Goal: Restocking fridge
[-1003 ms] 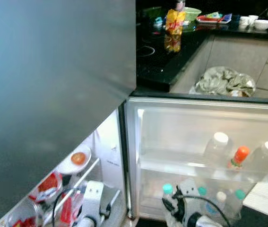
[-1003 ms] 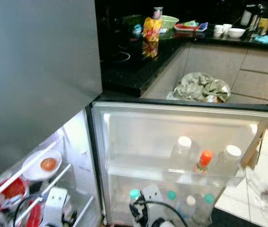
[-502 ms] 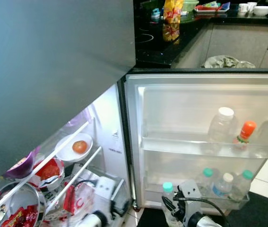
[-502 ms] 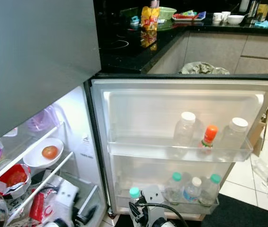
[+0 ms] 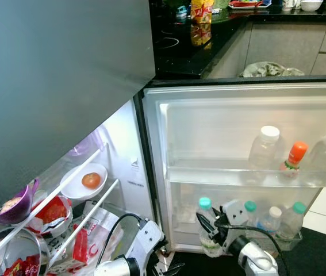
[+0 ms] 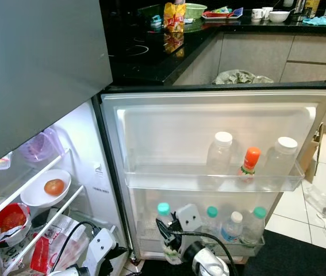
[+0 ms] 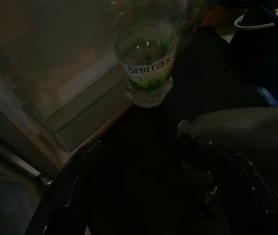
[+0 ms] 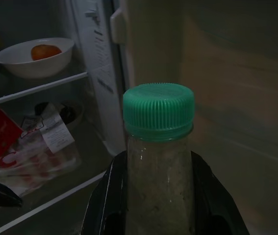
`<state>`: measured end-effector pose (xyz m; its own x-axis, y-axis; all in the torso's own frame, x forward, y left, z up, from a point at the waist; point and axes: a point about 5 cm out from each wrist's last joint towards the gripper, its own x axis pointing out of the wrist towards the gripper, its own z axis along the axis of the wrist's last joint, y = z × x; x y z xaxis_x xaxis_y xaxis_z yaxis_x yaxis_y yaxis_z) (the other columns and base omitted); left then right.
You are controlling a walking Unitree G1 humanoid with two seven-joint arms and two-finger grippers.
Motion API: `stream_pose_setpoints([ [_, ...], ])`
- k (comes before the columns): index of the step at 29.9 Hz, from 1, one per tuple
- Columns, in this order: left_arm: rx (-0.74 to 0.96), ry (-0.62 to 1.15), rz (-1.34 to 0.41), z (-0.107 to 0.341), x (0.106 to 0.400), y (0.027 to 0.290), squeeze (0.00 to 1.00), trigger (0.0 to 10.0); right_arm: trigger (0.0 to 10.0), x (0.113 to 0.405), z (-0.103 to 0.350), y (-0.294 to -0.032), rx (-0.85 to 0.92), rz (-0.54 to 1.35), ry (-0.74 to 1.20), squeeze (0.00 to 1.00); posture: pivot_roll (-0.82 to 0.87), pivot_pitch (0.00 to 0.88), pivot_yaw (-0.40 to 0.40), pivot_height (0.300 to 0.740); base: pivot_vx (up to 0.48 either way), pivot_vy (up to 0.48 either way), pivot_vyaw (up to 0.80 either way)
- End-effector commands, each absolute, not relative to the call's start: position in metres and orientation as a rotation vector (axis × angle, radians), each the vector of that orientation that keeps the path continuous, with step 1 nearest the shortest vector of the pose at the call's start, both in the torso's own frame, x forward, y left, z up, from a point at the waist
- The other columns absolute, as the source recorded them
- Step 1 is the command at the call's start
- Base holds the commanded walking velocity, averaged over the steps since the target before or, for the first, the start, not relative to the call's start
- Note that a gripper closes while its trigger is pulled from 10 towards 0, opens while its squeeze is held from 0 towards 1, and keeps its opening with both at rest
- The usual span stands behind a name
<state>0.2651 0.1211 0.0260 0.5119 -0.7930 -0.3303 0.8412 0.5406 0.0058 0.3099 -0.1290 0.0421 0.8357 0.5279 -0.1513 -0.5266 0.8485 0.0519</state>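
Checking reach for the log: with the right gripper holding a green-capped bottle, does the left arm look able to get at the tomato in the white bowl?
Probably yes: the left gripper hangs low by the open fridge, and the tomato lies uncovered in its white bowl near the shelf's front.

Green-capped clear bottle (image 8: 158,161), orange-capped bottle (image 5: 292,158), white bowl (image 5: 84,180), grey fridge door (image 5: 59,86)

Home kitchen. Open fridge (image 6: 151,132): door shelf (image 6: 208,183) holds bottles (image 6: 219,150); inner racks at 8 o'clock carry a bowl with a tomato (image 6: 53,186). Black countertop (image 6: 151,60) at 12 o'clock with snack bag (image 6: 175,15), cups (image 6: 259,12); tiled floor (image 6: 323,190) at 4 o'clock.
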Motion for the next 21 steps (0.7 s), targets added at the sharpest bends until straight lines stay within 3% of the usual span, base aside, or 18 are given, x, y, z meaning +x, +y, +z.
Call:
stream_pose_setpoints([
  [1,0.206,0.336,-0.996,0.024,0.262,0.131,0.00,10.0,10.0,0.313,0.047,-0.130,-0.023,0.557,0.130,0.00,0.01,0.122,0.062,0.605,0.000,0.000,0.00],
  [11,0.210,0.343,-1.029,0.024,0.258,0.131,0.00,10.0,10.0,0.326,0.073,-0.151,-0.142,0.449,0.000,0.00,0.01,0.132,0.063,0.605,0.000,0.000,0.00],
  [21,0.210,0.337,-1.043,0.026,0.257,0.131,0.00,10.0,10.0,0.336,0.095,-0.164,-0.127,0.364,-0.101,0.00,0.02,0.139,0.068,0.605,0.000,0.000,0.00],
])
